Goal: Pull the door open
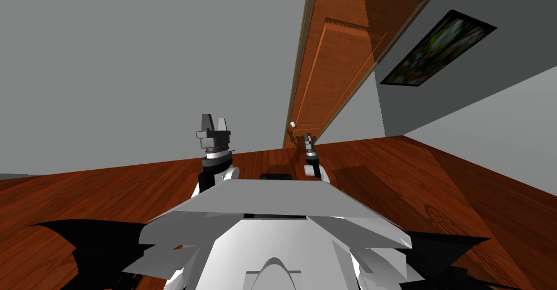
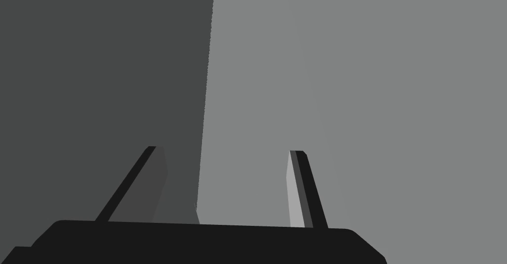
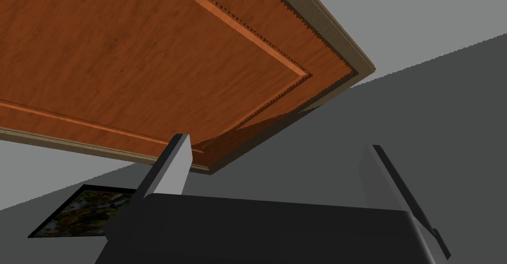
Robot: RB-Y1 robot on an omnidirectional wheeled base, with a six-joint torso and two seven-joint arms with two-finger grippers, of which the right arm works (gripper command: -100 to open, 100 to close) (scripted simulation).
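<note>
My left claw [image 1: 213, 123] is raised in front of the grey wall [image 1: 136, 58], well apart from the door. In its wrist view its two fingers [image 2: 297, 191] stand wide apart. To its right the brown wooden door [image 1: 332, 69] rises from the wooden floor [image 1: 109, 194], with a small white knob [image 1: 292, 124] low on its near edge. My right claw [image 1: 308, 139] sits just beside that knob and slightly below it; I cannot tell whether they touch. In its wrist view the fingers [image 3: 173, 162] are spread, pointing along the door's panelled face. Farther right a dark-framed picture [image 1: 438, 47] hangs on a darker grey wall [image 1: 391, 107].
</note>
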